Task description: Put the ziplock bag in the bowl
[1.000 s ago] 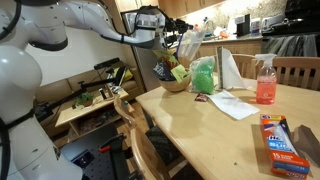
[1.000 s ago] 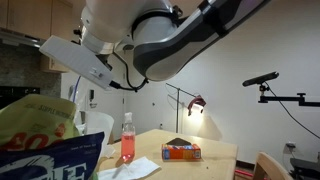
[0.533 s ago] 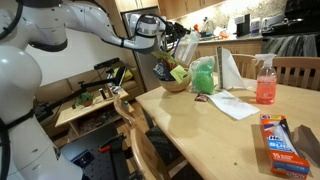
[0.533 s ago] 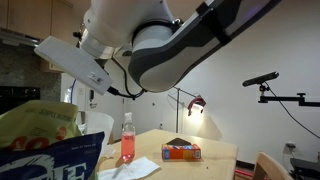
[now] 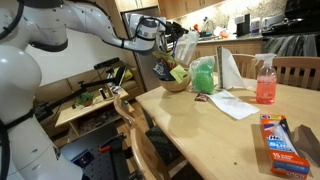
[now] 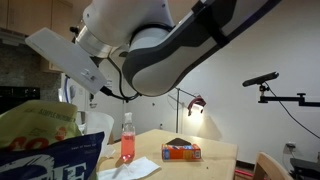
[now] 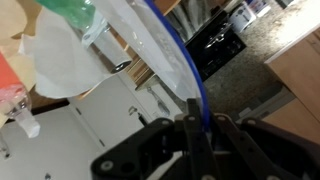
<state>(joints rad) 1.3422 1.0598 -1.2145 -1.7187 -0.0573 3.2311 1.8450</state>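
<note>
Slightly right of centre in an exterior view, the bowl (image 5: 176, 84) is seen just beside the green bag (image 5: 203, 76). Above it in frame, the ziplock bag (image 5: 186, 46) is pinched at its blue-edged top by the nearly closed gripper (image 7: 196, 124). The bag should be lowered inside the rim before being released.

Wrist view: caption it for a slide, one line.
Jaws shut on the ziplock bag along its blue zip edge, a green bag beyond.

Arm (image 5: 85, 22) outstretched, fingers (image 7: 190, 145) pinched nearly shut.
</note>
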